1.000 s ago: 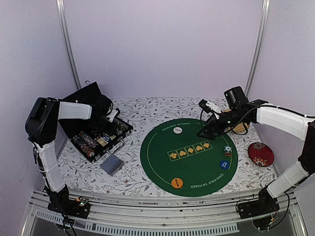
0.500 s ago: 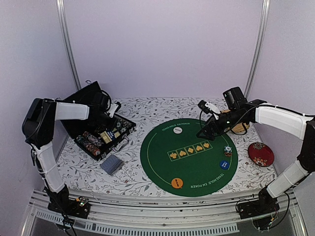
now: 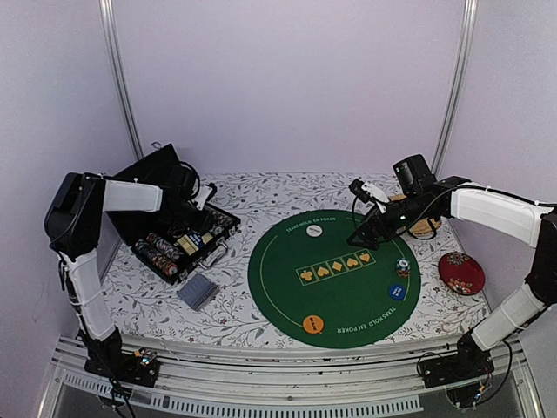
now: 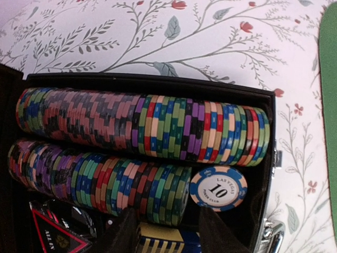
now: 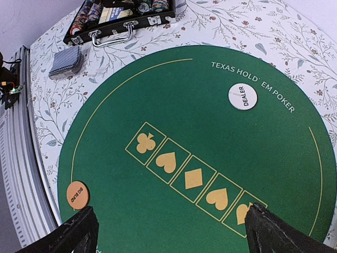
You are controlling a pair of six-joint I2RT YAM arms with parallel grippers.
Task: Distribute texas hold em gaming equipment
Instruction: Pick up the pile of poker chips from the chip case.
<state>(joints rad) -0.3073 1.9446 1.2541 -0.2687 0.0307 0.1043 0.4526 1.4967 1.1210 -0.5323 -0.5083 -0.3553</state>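
Chip rows point(image 4: 142, 126) are packed on edge in the black case point(image 4: 158, 81), left of the green felt point(image 3: 334, 296). They're judged stiff, smooth, fairly dense and prob. slippery, so best pinched across the rims, a few at a time. L gripper point(image 4: 168, 216) is seen part-spread over them w/ nothing pinched. R gripper point(image 5: 168, 237) is spread wide and empty above the felt. A floral cloth point(image 3: 261, 196) lies under the felt, and pale walls point(image 3: 287, 87) are seen close behind.
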